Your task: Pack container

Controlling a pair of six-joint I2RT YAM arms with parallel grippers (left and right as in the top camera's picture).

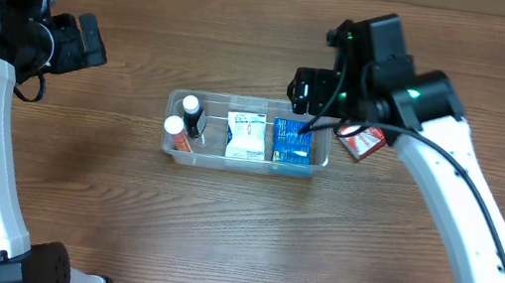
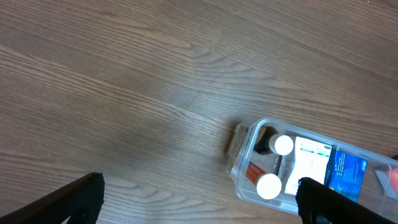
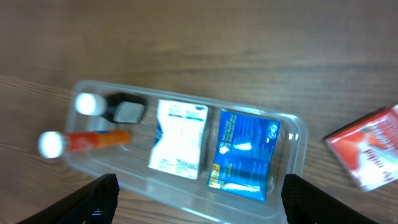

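**A:** What sits in the middle of the brown wood-grain table [image 1: 217, 247]?

**B:** The clear, shallow plastic container [image 1: 228, 101], a rectangle with rounded corners and a raised rim. It lies lengthwise between the two arms, and its walls are see-through.

**A:** And inside it?

**B:** At the end nearer the left arm are a dark bottle with a round white cap [image 1: 192, 112] and an orange bottle with a round white cap [image 1: 177, 132], side by side. Next comes a flat white printed packet [image 1: 245, 135], then a glossy blue packet [image 1: 292, 143] at the end nearer the right arm.

**A:** Anything outside it?

**B:** A shiny red and white packet [image 1: 361, 141] lies on the wood just beside that same end.

**A:** How do the grippers stand?

**B:** The right gripper [image 3: 208, 202] hangs over the container's blue end, its black fingers spread wide with nothing between them. The left gripper [image 2: 199, 205] is well apart from the tub, over bare wood, fingers also spread wide and empty.

**A:** The surface?

**B:** Matte, with long streaked grain and soft light patches.
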